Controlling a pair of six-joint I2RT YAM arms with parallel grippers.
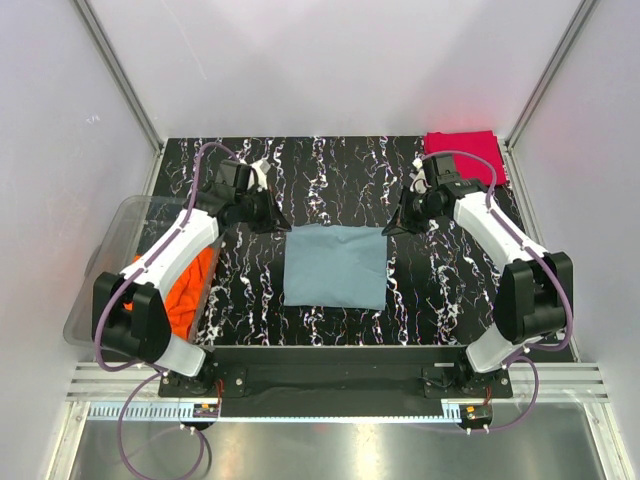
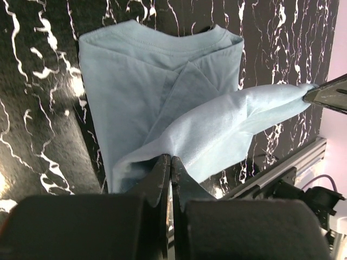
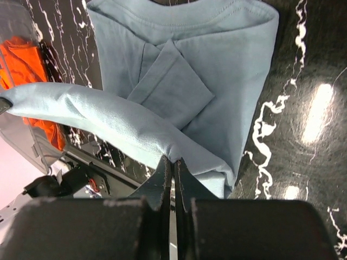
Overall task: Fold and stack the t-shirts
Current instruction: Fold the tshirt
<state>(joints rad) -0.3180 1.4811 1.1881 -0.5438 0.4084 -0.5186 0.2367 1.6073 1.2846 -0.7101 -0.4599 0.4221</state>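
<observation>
The grey-blue t-shirt [image 1: 335, 265] lies mid-table [image 1: 330, 170], a sleeve tucked in. The left gripper [image 2: 169, 160] and right gripper [image 3: 172, 161] are each clamped on one hem corner, likely so that edge lifts level for folding toward the collar. The red t-shirt [image 1: 462, 152] sits folded in the far-right corner. The orange t-shirt [image 1: 195, 285] waits in the bin [image 1: 120, 240] at the left edge.

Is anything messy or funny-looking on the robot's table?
The orange t-shirt looks messy: it sits bunched up, unfolded, in the clear plastic bin at the table's left edge. The red t-shirt lies neatly folded in the far right corner. The grey-blue t-shirt is half folded, pinched by the left gripper and right gripper.
</observation>
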